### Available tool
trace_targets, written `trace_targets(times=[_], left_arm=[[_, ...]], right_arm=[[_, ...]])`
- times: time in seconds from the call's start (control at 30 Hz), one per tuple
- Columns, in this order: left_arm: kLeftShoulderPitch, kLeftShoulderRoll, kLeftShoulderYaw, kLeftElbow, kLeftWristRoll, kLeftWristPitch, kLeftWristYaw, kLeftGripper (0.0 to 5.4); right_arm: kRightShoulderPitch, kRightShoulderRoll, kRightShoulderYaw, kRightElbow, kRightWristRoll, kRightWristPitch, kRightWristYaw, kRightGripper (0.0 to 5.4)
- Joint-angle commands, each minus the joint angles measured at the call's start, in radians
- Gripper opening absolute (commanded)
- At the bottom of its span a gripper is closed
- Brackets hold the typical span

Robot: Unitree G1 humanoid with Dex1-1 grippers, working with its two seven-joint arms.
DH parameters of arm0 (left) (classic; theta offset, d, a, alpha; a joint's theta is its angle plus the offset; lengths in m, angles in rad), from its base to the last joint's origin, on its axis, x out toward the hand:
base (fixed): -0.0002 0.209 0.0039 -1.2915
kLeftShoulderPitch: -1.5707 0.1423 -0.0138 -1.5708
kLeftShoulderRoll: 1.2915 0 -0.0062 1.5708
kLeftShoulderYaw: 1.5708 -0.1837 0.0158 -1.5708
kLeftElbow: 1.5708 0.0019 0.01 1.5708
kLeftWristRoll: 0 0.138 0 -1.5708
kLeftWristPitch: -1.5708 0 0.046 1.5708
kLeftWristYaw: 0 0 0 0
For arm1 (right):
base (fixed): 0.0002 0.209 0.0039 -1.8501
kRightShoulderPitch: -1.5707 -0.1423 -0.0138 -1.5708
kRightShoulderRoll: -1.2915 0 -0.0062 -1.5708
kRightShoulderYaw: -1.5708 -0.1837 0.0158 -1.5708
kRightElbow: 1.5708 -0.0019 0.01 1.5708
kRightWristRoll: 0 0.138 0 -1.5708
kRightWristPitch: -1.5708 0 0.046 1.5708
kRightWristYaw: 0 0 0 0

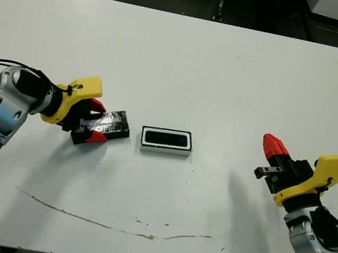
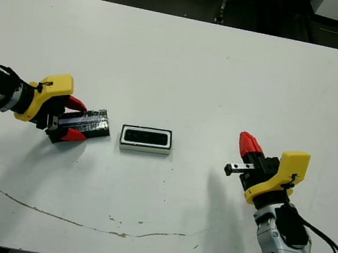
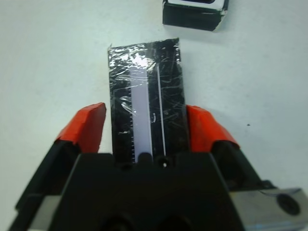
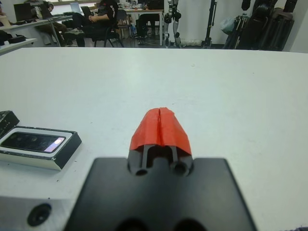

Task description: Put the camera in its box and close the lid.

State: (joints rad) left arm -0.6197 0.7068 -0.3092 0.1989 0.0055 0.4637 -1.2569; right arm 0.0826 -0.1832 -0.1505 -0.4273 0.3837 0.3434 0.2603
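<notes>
The glossy, silver-speckled black lid [image 3: 146,110] lies flat on the white bench [image 1: 185,59], left jaws [image 1: 93,120] apart astride its near end. Just beside it, the white-walled box [image 1: 166,141] holds the dark-screened camera [image 4: 32,142]. Right jaws [image 4: 160,127] are together, well apart.

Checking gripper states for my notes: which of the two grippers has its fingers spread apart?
The left gripper: its fingers straddle the lid. The right gripper has its tips pressed together, holding nothing.

White table [image 1: 185,59], faint brown curved mark [image 1: 110,223] near its front edge.
</notes>
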Motion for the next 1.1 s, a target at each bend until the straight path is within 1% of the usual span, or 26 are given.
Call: trace_targets(times=[0.03, 0.23, 0.37, 0.47, 0.57, 0.67, 0.73, 0.8, 0.9, 1.0, 1.1], left_arm=[[0.002, 0.015, -0.011, 0.012, 0.001, -0.009, -0.018, 3.17], [0.002, 0.02, -0.012, 0.01, 0.008, -0.041, -0.023, 3.17], [-0.011, 0.014, -0.013, 0.023, 0.006, -0.02, -0.026, 3.17], [-0.014, 0.013, -0.006, 0.022, 0.007, -0.024, -0.014, 3.17], [-0.021, 0.01, 0.019, 0.007, -0.001, -0.029, 0.014, 3.17], [-0.037, 0.006, 0.058, -0.004, -0.019, -0.034, 0.045, 3.17], [-0.059, 0.004, 0.085, -0.013, -0.034, -0.003, 0.064, 3.17], [-0.078, -0.004, 0.122, -0.006, -0.067, 0.018, 0.076, 3.17], [-0.085, -0.022, 0.174, 0.012, -0.12, 0.005, 0.093, 3.17], [-0.088, -0.037, 0.192, 0.04, -0.157, -0.004, 0.096, 3.17], [-0.084, -0.046, 0.187, 0.047, -0.172, 0.006, 0.097, 3.17]], right_arm=[[0.001, -0.011, -0.002, -0.003, -0.002, 0.011, -0.006, 0.0], [-0.002, -0.007, 0.0, -0.004, -0.001, 0.013, -0.009, 0.0], [-0.002, -0.009, 0.0, -0.001, 0.003, 0.013, -0.005, 0.0], [0.0, -0.01, 0.0, 0.001, 0.0, 0.01, -0.005, 0.0], [0.001, -0.007, -0.002, 0.006, 0.006, 0.005, 0.001, 0.0], [0.003, -0.006, -0.003, 0.005, 0.009, 0.009, -0.001, 0.0], [0.005, -0.009, -0.001, 0.005, 0.0, 0.006, -0.002, 0.0], [0.006, -0.007, -0.001, 0.005, 0.002, 0.008, -0.003, 0.0], [0.008, -0.004, 0.0, 0.005, 0.002, 0.006, -0.004, 0.0], [0.01, -0.005, 0.004, 0.001, -0.006, 0.01, -0.012, 0.0], [0.013, -0.003, 0.004, -0.004, -0.001, 0.016, -0.014, 0.0]])
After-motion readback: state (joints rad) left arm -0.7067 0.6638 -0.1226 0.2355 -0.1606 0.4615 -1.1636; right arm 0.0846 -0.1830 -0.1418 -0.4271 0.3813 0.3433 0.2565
